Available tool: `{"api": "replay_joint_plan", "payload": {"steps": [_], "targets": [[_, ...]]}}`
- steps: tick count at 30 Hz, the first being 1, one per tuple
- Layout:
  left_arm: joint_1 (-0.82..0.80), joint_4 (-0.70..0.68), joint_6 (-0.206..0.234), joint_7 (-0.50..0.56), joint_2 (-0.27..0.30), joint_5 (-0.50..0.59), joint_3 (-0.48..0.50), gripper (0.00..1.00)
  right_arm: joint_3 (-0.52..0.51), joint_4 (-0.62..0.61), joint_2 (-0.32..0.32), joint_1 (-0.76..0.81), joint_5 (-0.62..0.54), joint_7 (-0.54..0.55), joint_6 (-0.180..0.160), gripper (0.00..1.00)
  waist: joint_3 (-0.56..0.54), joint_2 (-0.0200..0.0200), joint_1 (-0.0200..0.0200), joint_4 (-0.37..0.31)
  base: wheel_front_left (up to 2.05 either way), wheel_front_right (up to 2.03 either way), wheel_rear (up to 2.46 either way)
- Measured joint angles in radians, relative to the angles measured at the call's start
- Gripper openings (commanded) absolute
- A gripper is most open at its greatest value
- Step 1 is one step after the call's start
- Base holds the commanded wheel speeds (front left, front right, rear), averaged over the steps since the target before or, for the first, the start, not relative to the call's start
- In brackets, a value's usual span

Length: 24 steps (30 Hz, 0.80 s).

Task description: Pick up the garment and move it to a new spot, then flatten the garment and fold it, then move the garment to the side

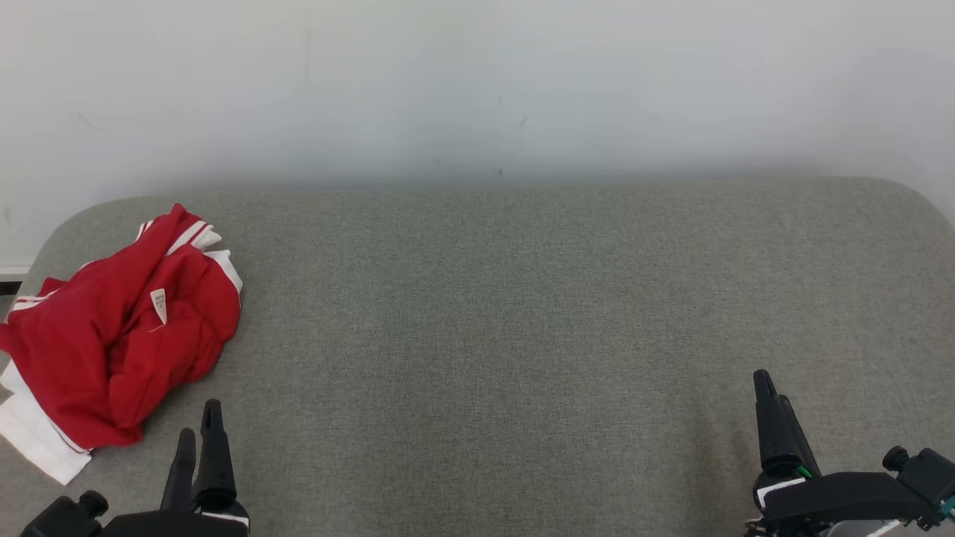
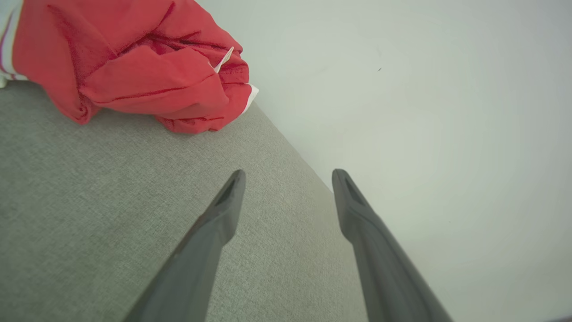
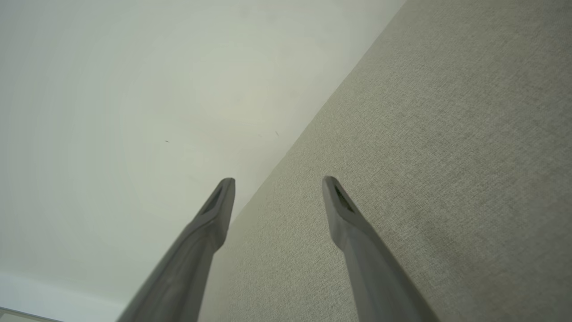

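**A:** Where is the piece?

**B:** The red garment (image 1: 119,335) lies crumpled in a heap at the left end of the grey upholstered surface (image 1: 522,298), with its care label (image 1: 158,304) turned up.

**A:** How will it handle?

**B:** Judged light, limp and thin, possibly slick. It should sag and unfurl on lifting. The best hold is likely the white hem band (image 1: 37,440) or a thick fold on top, though a deep pinch may trap extra layers.

**A:** Grippers?

**B:** The left gripper (image 1: 200,421) sits just beside the heap's near edge, fingers spread wide with nothing between them. The right gripper (image 1: 772,388) is well apart at the far right, equally wide and holding nothing.

**A:** Containers?

**B:** None to log. The garment rests loose on the surface.
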Motion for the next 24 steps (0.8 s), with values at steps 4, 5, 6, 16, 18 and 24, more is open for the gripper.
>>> {"api": "replay_joint_plan", "payload": {"steps": [4,5,6,16,18,24], "targets": [[0.008,-0.009,0.009,-0.014,0.006,0.091,-0.012,1.0,0.009,-0.009,0.0,0.0,-0.088,-0.012,0.0,1.0,0.0,0.0,0.0,0.0,0.0,0.0,0.0],[0.008,-0.012,0.009,-0.017,0.009,0.114,-0.016,1.0,0.013,-0.011,0.0,0.0,-0.109,-0.018,0.0,1.0,0.0,0.0,0.0,0.0,0.0,0.0,0.0],[0.008,-0.014,0.009,-0.019,0.012,0.13,-0.019,1.0,0.016,-0.013,0.0,0.0,-0.13,-0.019,0.0,1.0,0.0,0.0,0.0,0.0,0.0,0.0,0.0],[0.015,-0.032,0.036,-0.052,0.038,0.289,-0.059,1.0,0.033,-0.016,0.0,0.0,-0.298,-0.053,0.0,1.0,-0.002,0.0,0.0,0.004,0.0,0.0,0.0],[0.016,-0.036,0.039,-0.058,0.044,0.311,-0.067,1.0,0.034,-0.017,0.0,0.001,-0.328,-0.058,0.0,1.0,-0.003,0.0,0.0,0.004,0.0,0.0,0.0],[0.024,-0.045,0.055,-0.076,0.059,0.38,-0.085,1.0,0.039,-0.018,0.0,0.003,-0.408,-0.075,0.0,1.0,-0.004,0.0,0.0,0.005,0.0,0.0,0.0]]}}
